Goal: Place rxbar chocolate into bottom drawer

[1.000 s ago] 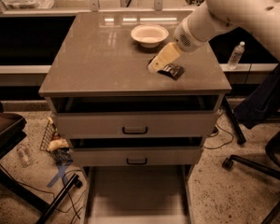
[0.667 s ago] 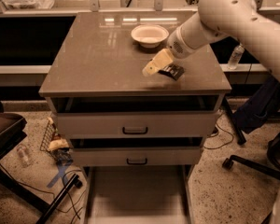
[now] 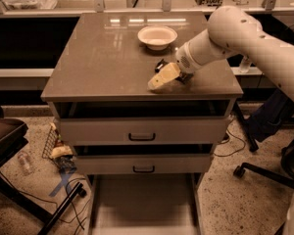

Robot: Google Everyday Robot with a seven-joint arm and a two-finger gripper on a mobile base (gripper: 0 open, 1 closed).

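Note:
My gripper (image 3: pixel 161 77) hangs low over the right front of the cabinet top (image 3: pixel 103 58), its cream tip pointing left. A small dark piece (image 3: pixel 183 77) shows on the top just right of the tip, under the wrist. It looks like the rxbar chocolate, mostly hidden by the arm. The gripper does not hold it yet. The bottom drawer (image 3: pixel 142 202) is pulled out at floor level below the cabinet, a wide shallow tray with a pale floor and side rails, nothing in it.
A white bowl (image 3: pixel 157 36) stands at the back of the cabinet top. Two upper drawers with dark handles (image 3: pixel 142 137) (image 3: pixel 143 169) sit slightly ajar. Floor clutter (image 3: pixel 59 153) and a dark stand lie left. An office chair base (image 3: pixel 255 169) is right.
My gripper has moved down toward the cabinet top and a little left. The dark bar stays at about the same spot on the top.

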